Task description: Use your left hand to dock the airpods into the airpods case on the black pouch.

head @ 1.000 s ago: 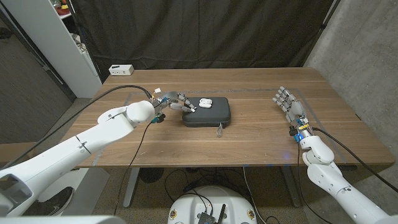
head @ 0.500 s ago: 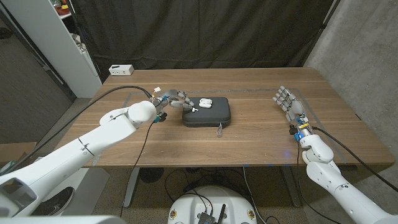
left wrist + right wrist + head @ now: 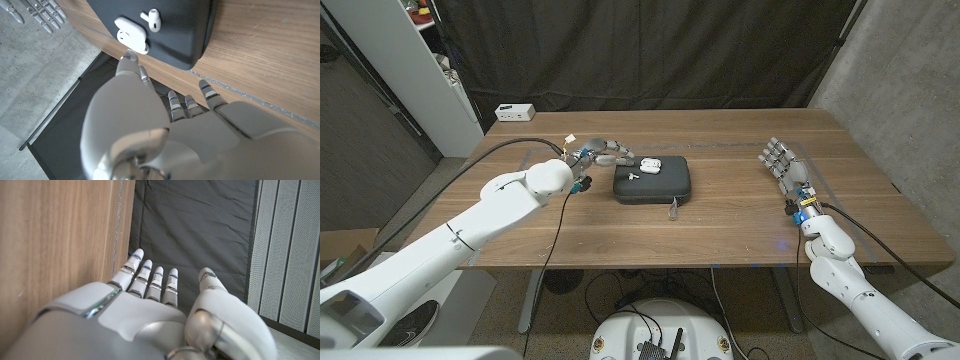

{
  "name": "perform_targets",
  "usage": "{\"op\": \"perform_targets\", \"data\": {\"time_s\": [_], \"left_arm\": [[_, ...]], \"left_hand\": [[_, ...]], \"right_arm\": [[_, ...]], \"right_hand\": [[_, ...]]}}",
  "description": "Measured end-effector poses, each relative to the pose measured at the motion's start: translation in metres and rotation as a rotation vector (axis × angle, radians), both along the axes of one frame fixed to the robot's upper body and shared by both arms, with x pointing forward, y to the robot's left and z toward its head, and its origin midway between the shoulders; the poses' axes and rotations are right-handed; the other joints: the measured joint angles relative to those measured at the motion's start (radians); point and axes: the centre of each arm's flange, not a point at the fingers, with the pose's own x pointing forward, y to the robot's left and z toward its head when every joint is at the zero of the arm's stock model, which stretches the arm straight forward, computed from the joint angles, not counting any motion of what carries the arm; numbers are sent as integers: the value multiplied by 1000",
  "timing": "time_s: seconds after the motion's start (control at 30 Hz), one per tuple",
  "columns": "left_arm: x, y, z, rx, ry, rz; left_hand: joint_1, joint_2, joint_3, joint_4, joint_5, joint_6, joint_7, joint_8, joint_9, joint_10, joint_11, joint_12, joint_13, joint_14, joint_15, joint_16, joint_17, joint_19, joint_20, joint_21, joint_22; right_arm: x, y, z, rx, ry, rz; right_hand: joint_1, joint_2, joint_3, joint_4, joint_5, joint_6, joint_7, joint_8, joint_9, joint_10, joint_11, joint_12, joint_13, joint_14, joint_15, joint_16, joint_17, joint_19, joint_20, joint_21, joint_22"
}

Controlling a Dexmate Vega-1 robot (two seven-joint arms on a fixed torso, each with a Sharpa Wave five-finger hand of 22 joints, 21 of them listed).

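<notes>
Docking not done: one small white earbud [image 3: 151, 19] lies loose on the flat black zip pouch [image 3: 654, 180] just beside the white case [image 3: 649, 165], left hand [image 3: 603, 155] released, empty; right hand [image 3: 782, 165] released far right.

My left hand [image 3: 605, 154] reaches far-centre, fingers spread, empty; my right hand [image 3: 782, 165] stands open at right.

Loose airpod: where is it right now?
Head view: the airpod lies on the black pouch, left of centre, beside the airpods case, just off the left hand.
</notes>
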Motion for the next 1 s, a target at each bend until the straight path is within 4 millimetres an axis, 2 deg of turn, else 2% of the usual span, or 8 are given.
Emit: {"op": "perform_targets", "data": {"time_s": [0.1,0.23,0.37,0.43,0.7,0.83,1.0], "left_arm": [[-7,-1,10,66,-3,13],[-19,-7,22,209,1,37],[-27,-12,35,352,-7,59],[-33,-16,48,438,-26,65],[-55,-30,92,716,-114,88],[-60,-35,108,842,-135,100],[-58,-37,116,955,-124,103]], "left_hand": [[-8,-8,-12,7,8,-33,-14,-21,-7,-15,6,-8,0,-15,15,0,0,0,0,-3,0],[-11,-11,-24,11,19,-25,-29,-21,-7,-15,6,-8,0,-17,16,-3,0,-4,4,-3,0],[-11,-11,-35,11,29,0,-20,-12,-7,-3,-7,-1,0,-14,10,-3,0,1,-1,-3,0],[-11,-11,-35,11,31,11,-18,-10,-7,12,-12,1,1,-6,1,1,0,5,-5,-3,0],[-6,-6,-38,8,49,37,-43,-4,-7,24,-23,12,3,6,2,1,0,20,-9,-3,0],[3,3,-38,8,53,42,-48,-4,-7,24,-23,12,3,6,2,1,0,23,-12,-3,0],[10,8,-43,2,60,39,-61,-7,-12,30,-29,12,3,6,2,1,0,23,-12,-3,0]], "right_arm": [[-2,-3,2,-9,-1,2],[-4,-6,6,-27,3,8],[-5,-9,12,-58,13,22],[-4,-10,15,-76,21,32],[2,-6,27,-138,50,82],[6,-3,33,-164,63,104],[9,0,37,-190,86,123]], "right_hand": [[0,0,0,0,0,0,0,0,0,0,0,0,0,0,0,0,0,-1,1,0,0],[0,0,0,0,0,0,0,0,0,0,0,0,0,0,0,0,0,-5,5,0,0],[-9,2,0,0,0,0,0,0,0,0,0,0,0,0,0,0,0,-5,5,0,0],[-9,1,0,0,0,0,0,0,0,0,0,0,0,0,0,0,0,-5,5,0,0],[-9,1,0,0,0,0,0,0,-3,0,0,0,0,0,0,0,5,-9,9,0,0],[-13,5,0,0,0,0,0,0,-3,0,0,0,0,0,0,0,5,-9,9,0,0],[-13,5,0,0,0,0,0,0,-3,0,0,0,0,0,0,0,5,-13,13,0,0]]}}
